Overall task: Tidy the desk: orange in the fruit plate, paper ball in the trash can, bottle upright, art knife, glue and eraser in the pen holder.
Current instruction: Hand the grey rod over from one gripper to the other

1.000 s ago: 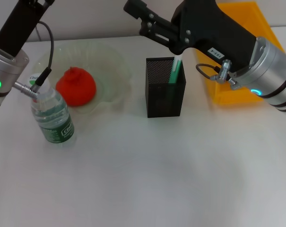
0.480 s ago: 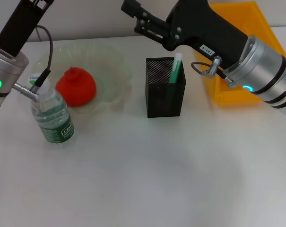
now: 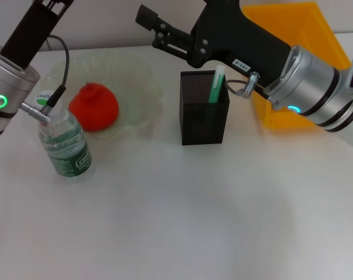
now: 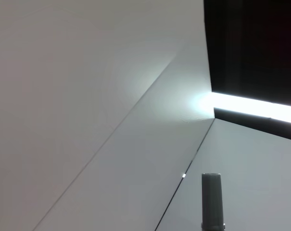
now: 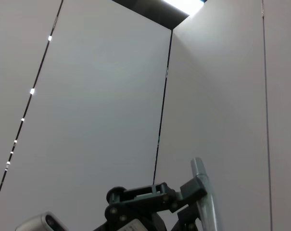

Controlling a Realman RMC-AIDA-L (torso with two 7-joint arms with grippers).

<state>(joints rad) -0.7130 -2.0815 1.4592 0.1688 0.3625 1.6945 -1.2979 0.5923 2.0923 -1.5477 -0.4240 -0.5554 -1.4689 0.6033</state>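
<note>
The orange is seen lying in the fruit plate toward the desk's far left corner. The bottle stands upright just in front of the plate, near the left edge. The pen holder stands mid-desk toward the far edge, with a green stick leaning inside. The trash can is placed at the far right corner.

Right gripper is held raised above the far edge, between plate and holder; its fingers are open. The left arm is raised at the left edge, and its gripper is cut off by the frame.

Handling, as judged: the orange is firm and round, best cupped across its widest part. The bottle is light and smooth, best gripped at the labelled waist. The mesh holder is stiff.

Paper ball, eraser, glue and knife are not made out. The holder's lower contents are hidden by mesh, and the can's interior by the right arm.
</note>
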